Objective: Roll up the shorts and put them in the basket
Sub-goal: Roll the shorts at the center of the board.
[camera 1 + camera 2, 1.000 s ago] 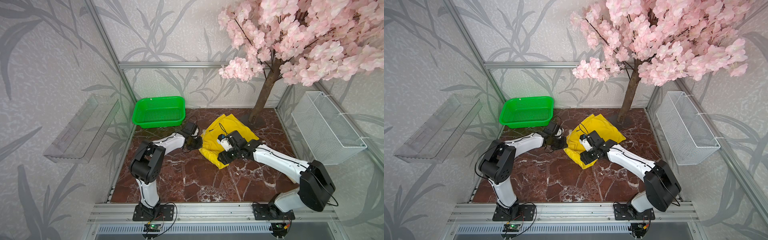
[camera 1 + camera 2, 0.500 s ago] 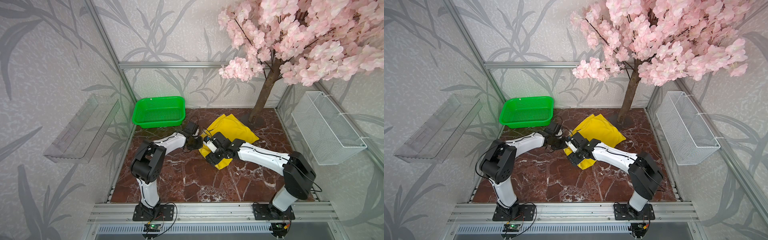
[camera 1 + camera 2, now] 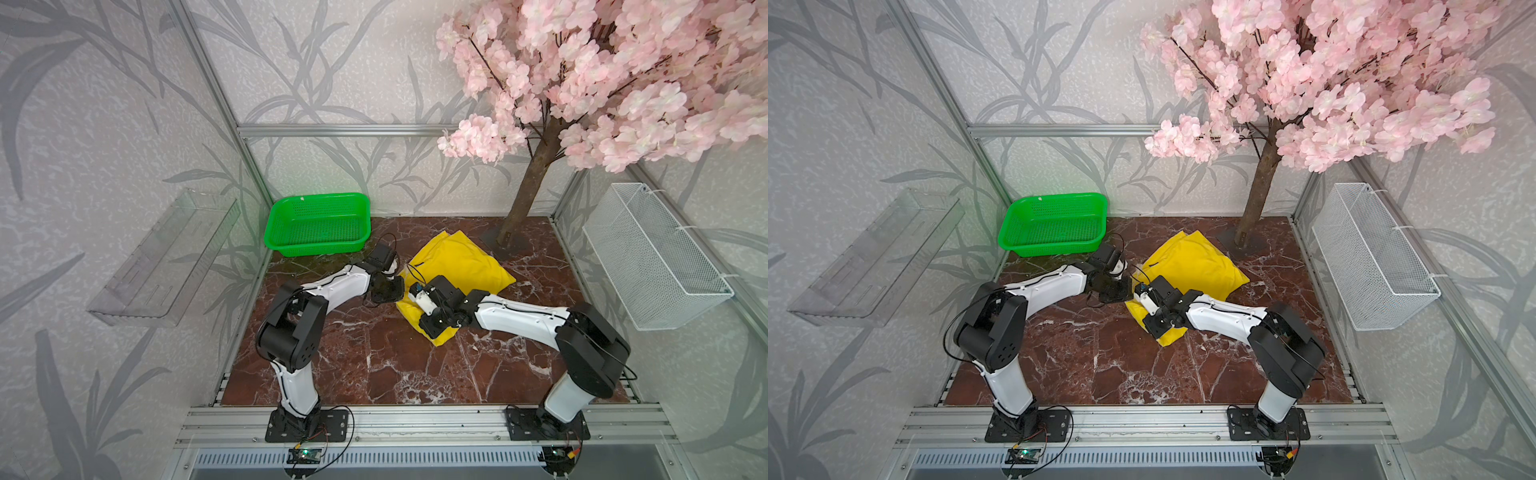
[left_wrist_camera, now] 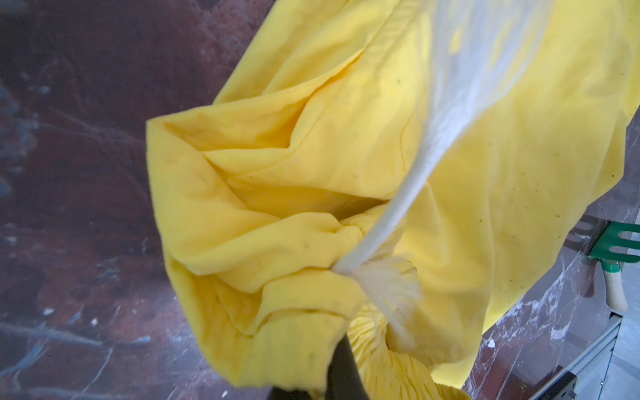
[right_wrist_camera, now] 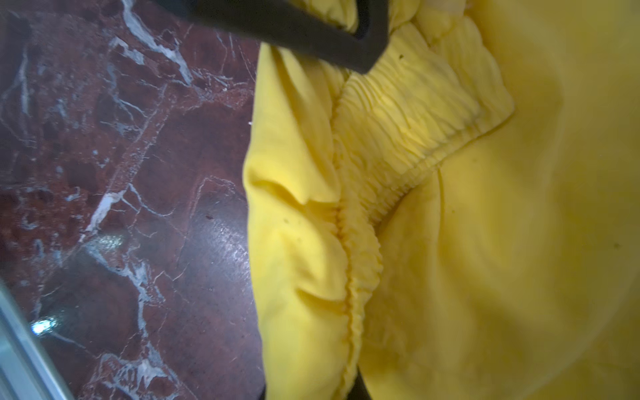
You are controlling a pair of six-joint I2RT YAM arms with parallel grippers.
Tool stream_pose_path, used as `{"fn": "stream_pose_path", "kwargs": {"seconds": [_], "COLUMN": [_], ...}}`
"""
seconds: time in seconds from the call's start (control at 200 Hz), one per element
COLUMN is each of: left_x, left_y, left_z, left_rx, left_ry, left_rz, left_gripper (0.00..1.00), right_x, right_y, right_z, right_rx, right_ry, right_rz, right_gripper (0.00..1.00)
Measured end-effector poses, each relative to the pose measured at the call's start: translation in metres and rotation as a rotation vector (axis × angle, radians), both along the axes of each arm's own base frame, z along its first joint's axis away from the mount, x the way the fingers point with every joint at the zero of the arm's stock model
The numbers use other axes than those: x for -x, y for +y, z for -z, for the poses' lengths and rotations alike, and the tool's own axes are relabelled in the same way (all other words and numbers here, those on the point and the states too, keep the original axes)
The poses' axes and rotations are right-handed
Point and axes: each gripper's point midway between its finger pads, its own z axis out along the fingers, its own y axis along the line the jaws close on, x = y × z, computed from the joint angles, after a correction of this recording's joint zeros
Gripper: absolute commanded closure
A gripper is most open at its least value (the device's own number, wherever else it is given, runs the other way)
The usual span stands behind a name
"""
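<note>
Now the shorts [image 3: 461,266] lie toward the back of the table [image 3: 374,357], between the basket [image 3: 318,199] and the tree [image 3: 528,183] — the far part flat, the near end by the arms gathered into folds. In the left wrist view the waistband [image 4: 391,370] and a wad of cloth are drawn down to a dark finger [image 4: 343,367], with the drawstring [image 4: 398,214] stretched across the lens. The left gripper [image 3: 397,286] is clamped on that corner of the shorts and has not let go over the last second.

What has changed is the right arm. A second ago the right gripper [image 3: 413,295] stood over the middle of the cloth; since then it has swung across and come down at the waistband, just beside the left gripper. Its own view shows the waistband [image 5: 415,114] running down under the camera, with the left arm's finger [image 5: 311,31] close by. Cloth hides the jaws, so I cannot tell whether they have closed on it.

For the task this looks like setting up a two-handed hold on one edge. No turn of the roll is made yet, as far as the top views show. With both grippers at the waistband, the likely next step is to fold it over and wind toward the far end — keeping the drawstring from trailing out.
</note>
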Motion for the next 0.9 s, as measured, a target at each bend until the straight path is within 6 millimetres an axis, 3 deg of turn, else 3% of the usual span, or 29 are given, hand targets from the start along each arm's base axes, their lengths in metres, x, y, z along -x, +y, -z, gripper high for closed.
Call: {"fn": "stream_pose_path", "kwargs": {"seconds": [0.045, 0.135, 0.235, 0.275, 0.54, 0.66, 0.805, 0.9], "left_x": [0.003, 0.008, 0.009, 0.009, -0.008, -0.018, -0.023, -0.024], "left_y": [0.001, 0.002, 0.001, 0.0, 0.002, 0.01, 0.026, 0.032], "left_z": [-0.006, -0.016, -0.017, -0.017, -0.024, -0.043, -0.074, -0.076], "left_rx": [0.004, 0.017, 0.03, 0.035, 0.058, 0.06, 0.1, 0.112], "left_ry": [0.0, -0.001, 0.011, 0.015, -0.013, -0.097, -0.226, -0.254], "left_rz": [0.002, 0.007, 0.01, 0.014, -0.014, -0.036, -0.073, -0.087], "left_gripper": [1.0, 0.88, 0.75, 0.64, 0.32, 0.25, 0.25, 0.26], "right_x": [0.002, 0.003, 0.0, -0.001, -0.009, -0.014, -0.018, -0.019], "right_y": [0.0, -0.001, -0.006, -0.007, -0.001, -0.001, -0.004, -0.004], "right_z": [0.0, 0.0, 0.004, 0.006, 0.019, 0.025, 0.031, 0.032], "right_rx": [-0.051, -0.151, -0.226, -0.248, -0.333, -0.37, -0.398, -0.417], "right_ry": [0.023, 0.08, 0.149, 0.17, 0.296, 0.352, 0.416, 0.444], "right_rz": [0.012, 0.045, 0.09, 0.107, 0.163, 0.189, 0.216, 0.224], "right_gripper": [1.0, 1.0, 1.0, 1.0, 1.0, 1.0, 1.0, 1.0]}}
